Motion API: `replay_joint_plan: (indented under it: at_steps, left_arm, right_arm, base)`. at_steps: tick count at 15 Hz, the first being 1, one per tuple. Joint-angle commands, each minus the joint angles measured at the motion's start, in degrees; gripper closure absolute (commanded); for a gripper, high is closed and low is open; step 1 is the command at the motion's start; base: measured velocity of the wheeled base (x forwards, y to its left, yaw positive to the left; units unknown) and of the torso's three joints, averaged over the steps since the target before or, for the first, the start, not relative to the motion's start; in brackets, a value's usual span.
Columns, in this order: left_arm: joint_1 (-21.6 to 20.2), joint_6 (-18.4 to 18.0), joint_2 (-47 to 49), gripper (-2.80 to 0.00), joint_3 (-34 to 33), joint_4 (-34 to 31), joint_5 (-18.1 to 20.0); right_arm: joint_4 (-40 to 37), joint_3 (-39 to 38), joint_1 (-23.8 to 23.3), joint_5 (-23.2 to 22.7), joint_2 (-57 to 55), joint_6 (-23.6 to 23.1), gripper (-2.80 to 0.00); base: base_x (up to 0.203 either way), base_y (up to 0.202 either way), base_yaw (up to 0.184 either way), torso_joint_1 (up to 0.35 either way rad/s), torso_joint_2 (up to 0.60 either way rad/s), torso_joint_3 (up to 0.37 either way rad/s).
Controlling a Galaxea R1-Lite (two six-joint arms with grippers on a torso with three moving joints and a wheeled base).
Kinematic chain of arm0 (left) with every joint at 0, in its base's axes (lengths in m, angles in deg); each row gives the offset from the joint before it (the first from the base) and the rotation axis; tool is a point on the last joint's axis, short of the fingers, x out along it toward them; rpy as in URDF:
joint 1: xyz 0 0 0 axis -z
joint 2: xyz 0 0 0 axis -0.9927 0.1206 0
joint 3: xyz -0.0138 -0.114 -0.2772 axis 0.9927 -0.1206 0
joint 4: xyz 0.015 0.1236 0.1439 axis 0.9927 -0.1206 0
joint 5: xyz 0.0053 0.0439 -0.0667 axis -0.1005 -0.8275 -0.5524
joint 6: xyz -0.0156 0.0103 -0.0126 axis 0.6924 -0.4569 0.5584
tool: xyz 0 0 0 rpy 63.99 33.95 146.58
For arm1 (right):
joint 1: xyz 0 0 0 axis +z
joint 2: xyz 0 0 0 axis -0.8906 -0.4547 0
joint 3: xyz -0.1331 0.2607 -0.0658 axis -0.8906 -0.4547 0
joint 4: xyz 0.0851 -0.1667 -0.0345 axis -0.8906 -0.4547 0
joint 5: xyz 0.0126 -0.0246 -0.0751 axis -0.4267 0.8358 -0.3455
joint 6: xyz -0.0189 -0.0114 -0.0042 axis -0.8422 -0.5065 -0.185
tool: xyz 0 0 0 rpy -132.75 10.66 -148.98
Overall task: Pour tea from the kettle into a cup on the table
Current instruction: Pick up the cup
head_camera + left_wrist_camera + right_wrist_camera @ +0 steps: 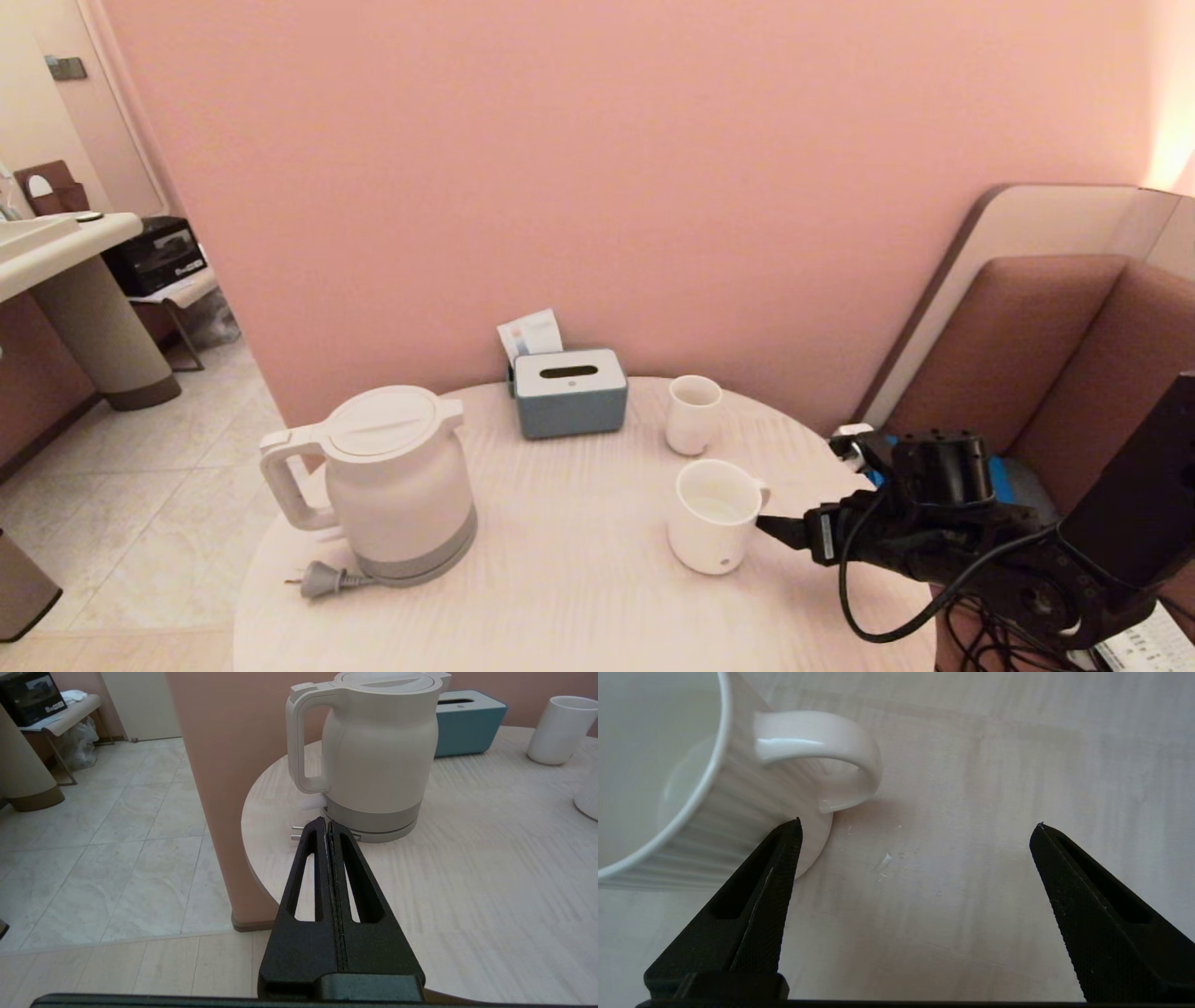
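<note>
Your right tool (780,530) hangs low over the desk (560,560) with its fingers spread wide, holding nothing. The cup (714,515) is just beside it, toward your left, and the cup's handle (822,760) points at the tool. In the right wrist view one fingertip (784,858) sits close by the ribbed wall under the handle; I cannot tell if it touches. A little pale liquid seems to lie in the cup already.

Your left tool (329,833) is pressed closed and empty, off the near left edge of the desk. The kettle (392,485) stands upright straight ahead of it, lid on, loop handle (301,742) turned to the left side, so I judge the left arm is the nearer one for lifting it.

The plug (322,581) lies at the kettle's foot, between tool and handle. The smaller cup (694,414) and the tissue box (569,392) stand behind, clear of the pouring path.
</note>
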Motion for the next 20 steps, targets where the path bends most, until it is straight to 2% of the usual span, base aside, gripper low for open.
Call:
replay_joint_plan:
  at_steps: [1, 20]
  left_arm:
    - [0.0, 0.0, 0.07, 0.0, 0.0, 0.03, 0.02]
    - [0.0, 0.0, 0.07, 0.0, 0.0, 0.03, 0.02]
  right_arm:
    - [0.4, 0.38, 0.03, -0.05, -0.66, 0.01, -2.8]
    - [0.64, 9.68, 0.37, 3.55, -7.75, -0.16, -2.8]
  base:
    - [0.0, 0.0, 0.0, 0.0, 0.0, 0.0]
    - [0.0, 0.0, 0.0, 0.0, 0.0, 0.0]
